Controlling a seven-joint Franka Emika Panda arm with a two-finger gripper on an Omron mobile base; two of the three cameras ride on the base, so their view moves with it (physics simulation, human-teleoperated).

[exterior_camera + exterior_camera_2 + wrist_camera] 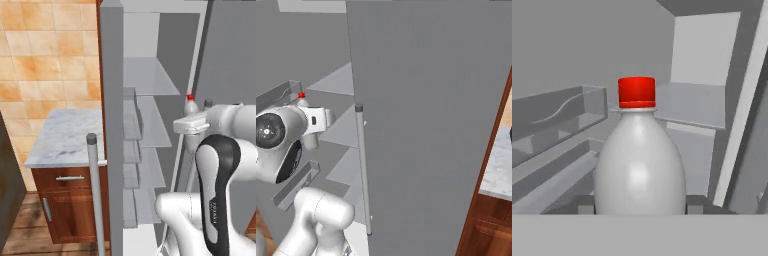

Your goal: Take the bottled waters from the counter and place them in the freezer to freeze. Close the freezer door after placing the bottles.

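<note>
The smooth, pear-shouldered milky-white plastic bottle with a ribbed red cap (639, 165) stands upright, clamped in the two-finger gripper (639, 206), whose dark tips press its sides. In the left base view the bottle (190, 107) hangs at 3 o'clock from the pale glassy shelves (150, 77) of the flat-grey freezer (142, 35). That view also has the veined white marble counter (65, 137) at 9 o'clock. The hand view shows the freezer door's translucent bins (559, 112) at 9 o'clock.
</note>
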